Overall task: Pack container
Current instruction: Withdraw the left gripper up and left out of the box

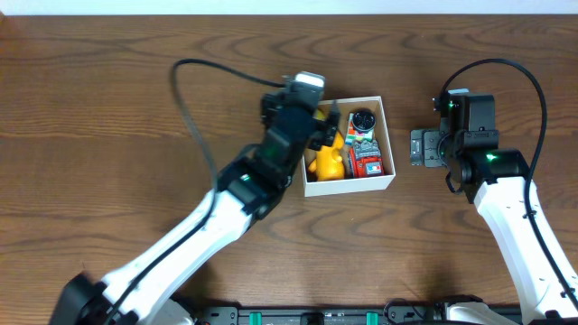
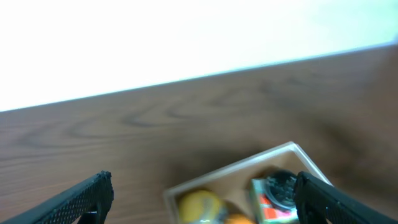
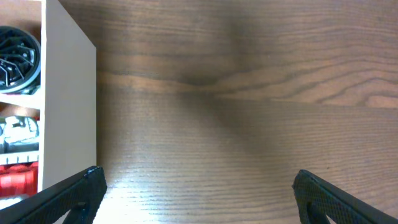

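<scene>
The container [image 1: 389,144] is a small white box with a brown inside at the table's middle. It holds a yellow toy [image 1: 327,163], a black round thing [image 1: 363,120] and a red and white pack [image 1: 367,161]. My left gripper [image 1: 325,125] is open and empty above the box's left side. In the left wrist view the gripper [image 2: 204,186] spans the box rim [image 2: 249,163], the yellow toy [image 2: 198,205] and the black round thing [image 2: 281,185], all blurred. My right gripper [image 1: 421,147] is open and empty just right of the box. The right wrist view shows the gripper [image 3: 199,182] over bare wood beside the box's wall [image 3: 68,106].
The table is dark wood [image 1: 108,108]. Its far edge meets a white surface [image 2: 186,37]. Black cables [image 1: 194,99] loop from both arms above the table.
</scene>
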{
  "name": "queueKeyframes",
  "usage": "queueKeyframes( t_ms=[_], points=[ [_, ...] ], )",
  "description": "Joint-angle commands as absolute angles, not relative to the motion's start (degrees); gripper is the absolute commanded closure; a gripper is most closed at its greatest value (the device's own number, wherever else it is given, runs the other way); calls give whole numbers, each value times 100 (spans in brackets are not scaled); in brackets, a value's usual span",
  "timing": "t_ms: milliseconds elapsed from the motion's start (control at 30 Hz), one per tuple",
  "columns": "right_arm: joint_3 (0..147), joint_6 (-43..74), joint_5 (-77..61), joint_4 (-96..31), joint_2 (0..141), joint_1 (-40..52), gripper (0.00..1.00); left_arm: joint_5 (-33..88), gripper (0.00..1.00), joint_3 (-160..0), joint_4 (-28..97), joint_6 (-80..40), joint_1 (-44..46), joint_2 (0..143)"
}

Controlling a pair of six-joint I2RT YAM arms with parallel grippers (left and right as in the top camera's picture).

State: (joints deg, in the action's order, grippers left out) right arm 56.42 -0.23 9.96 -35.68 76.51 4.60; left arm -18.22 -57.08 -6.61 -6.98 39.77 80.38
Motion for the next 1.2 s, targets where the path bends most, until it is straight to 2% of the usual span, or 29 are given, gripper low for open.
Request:
queueKeyframes(
  t_ms=[0, 67, 167, 500, 1167],
  points=[
    [5645, -3, 1044, -3559, 7695, 414, 1, -2884, 7, -5800, -410, -622, 3699, 7494],
    [5645, -3, 1044, -3559, 7695, 414, 1, -2965, 6, -5800, -215, -622, 3450, 7181],
    [5645, -3, 1044, -3559, 7695, 414, 1, -2965, 0, -5800, 34, -622, 2989, 6733],
    [5645, -3, 1044, -3559, 7695, 414, 1, -2963, 1, -5800, 655, -622, 1629, 5561],
    [5645, -3, 1044, -3559, 7695, 414, 1, -2963, 2, -5800, 1028, -620, 1468, 5542]
  ],
)
